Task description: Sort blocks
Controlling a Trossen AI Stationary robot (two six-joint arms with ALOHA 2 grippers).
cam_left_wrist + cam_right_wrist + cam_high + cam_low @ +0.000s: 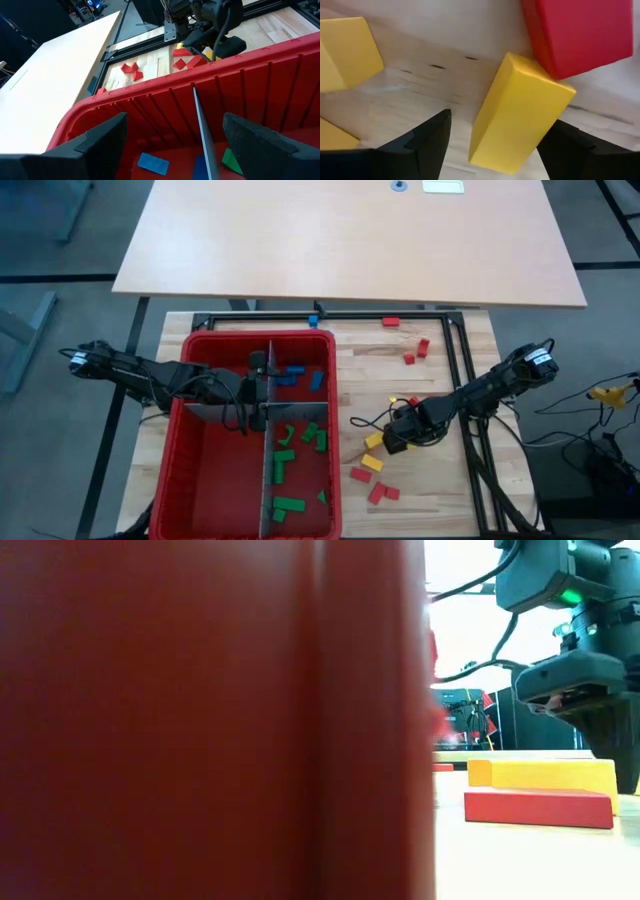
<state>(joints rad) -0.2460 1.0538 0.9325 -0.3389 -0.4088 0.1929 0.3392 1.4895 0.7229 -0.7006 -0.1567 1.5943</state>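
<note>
Yellow block (pixel 520 112): on the tabletop (pixel 430 35), between the right gripper's (pixel 492 145) open, empty fingers; long axis runs forward and away from the fingers, slightly skewed.
Neighbours: red block (pixel 580 32) touching its far end; another yellow block (pixel 347 52) just beside.
Nearer arm: right, low over loose blocks beside the bin (pixel 200 480).
Left gripper (pixel 172 145): inside the bin, fingers wide, empty.
Room: tight around the block.

Place: a robotics lab or workshop is showing here.
Worktop (pixel 440 380): a wooden slab is sitting inside a black metal frame.
Beside the worktop: loose cables (pixel 590 430) are trailing over grey floor.
Beyond the worktop: a bare pale table (pixel 340 235) is standing.
</note>
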